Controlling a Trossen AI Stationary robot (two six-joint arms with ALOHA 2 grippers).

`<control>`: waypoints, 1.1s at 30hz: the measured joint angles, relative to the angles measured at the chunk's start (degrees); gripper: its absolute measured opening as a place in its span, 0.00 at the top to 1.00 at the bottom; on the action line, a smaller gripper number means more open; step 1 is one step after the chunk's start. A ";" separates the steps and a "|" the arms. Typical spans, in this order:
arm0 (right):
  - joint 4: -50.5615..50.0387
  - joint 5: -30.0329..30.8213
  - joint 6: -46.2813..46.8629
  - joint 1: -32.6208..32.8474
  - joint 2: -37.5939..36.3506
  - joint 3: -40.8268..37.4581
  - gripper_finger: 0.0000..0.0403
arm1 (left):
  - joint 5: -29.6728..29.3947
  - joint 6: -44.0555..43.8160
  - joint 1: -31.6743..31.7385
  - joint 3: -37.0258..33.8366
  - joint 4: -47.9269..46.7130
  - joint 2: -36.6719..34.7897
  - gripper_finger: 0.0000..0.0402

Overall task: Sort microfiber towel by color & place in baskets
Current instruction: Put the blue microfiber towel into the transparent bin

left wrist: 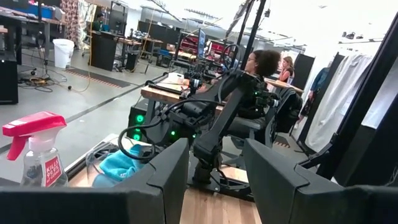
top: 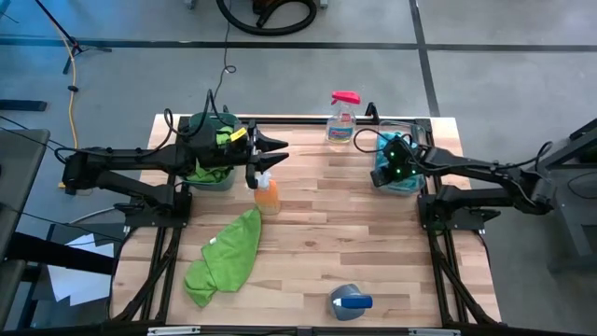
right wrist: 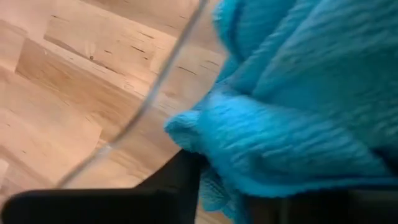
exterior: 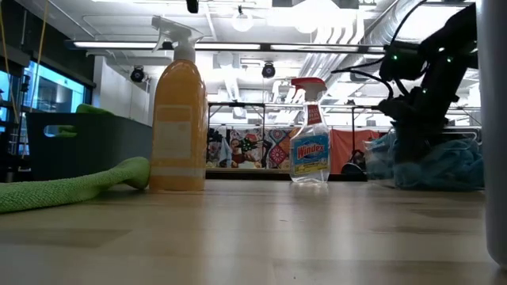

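The right gripper (top: 384,170) is lowered into the clear basket (top: 417,131) at the worktop's (top: 373,252) far right corner, pressed into the blue towel (right wrist: 298,112) that fills it; whether its fingers are parted or closed on the cloth cannot be told, since they are buried in the fabric. The left gripper (top: 277,149) is held above the worktop just beside the dark teal-green basket (top: 216,183), its fingers (left wrist: 163,171) parted with nothing between them. Green towels are seen heaped in that basket. A further green towel (top: 227,256) is spread on the worktop toward the near left, and a grey-blue object (top: 349,301) lies at the near edge. An orange spray bottle (top: 267,192) is placed near the left gripper, and a Windex bottle (top: 342,119) at the far edge.
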 joint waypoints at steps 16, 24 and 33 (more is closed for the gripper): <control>-18.25 0.42 -9.48 0.00 0.01 15.28 0.59 | 0.00 0.01 0.00 0.01 -0.04 0.00 0.64; -25.01 1.86 -12.04 0.00 -0.01 23.36 0.59 | 0.02 0.04 0.00 0.00 -0.04 0.00 0.64; -27.58 18.05 -12.47 -0.64 0.02 27.94 0.59 | 0.02 0.06 0.00 0.00 -0.32 0.00 0.64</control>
